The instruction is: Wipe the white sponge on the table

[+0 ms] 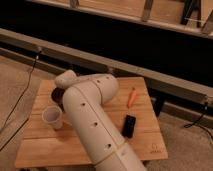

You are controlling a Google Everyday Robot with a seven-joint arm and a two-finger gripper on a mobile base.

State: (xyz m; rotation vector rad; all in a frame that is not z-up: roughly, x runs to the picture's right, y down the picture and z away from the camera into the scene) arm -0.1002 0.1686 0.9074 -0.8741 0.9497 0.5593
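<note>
A small wooden tabletop sits in the middle of the view. It is made of light planks and is close to square. It has a tiny dark logo near its front right corner.

A big cream arm comes up from the bottom edge and leans across the tabletop toward the far left corner. The arm is thick and round, with a row of little dark holes along its side. It ends in a round knob.

The pincer is just under that knob, low over the far left part of the tabletop. It shows only as a dark shape tucked beside the arm, and it is shut, but one cannot tell if it is clamped on something thin.

A see-through cup stands upright on the left side of the tabletop, just in front of the pincer and close beside the arm.

On the right side of the arm lie 2 more things. One is a thin orange thing near the far edge, lying tilted. The other is a flat black thing, nearer the front. The 2 are near each other but do not touch.

A dark cord runs over the grey floor to the left of the tabletop. Behind it all, a long pale rail goes from left to right, with a dark space above it.
</note>
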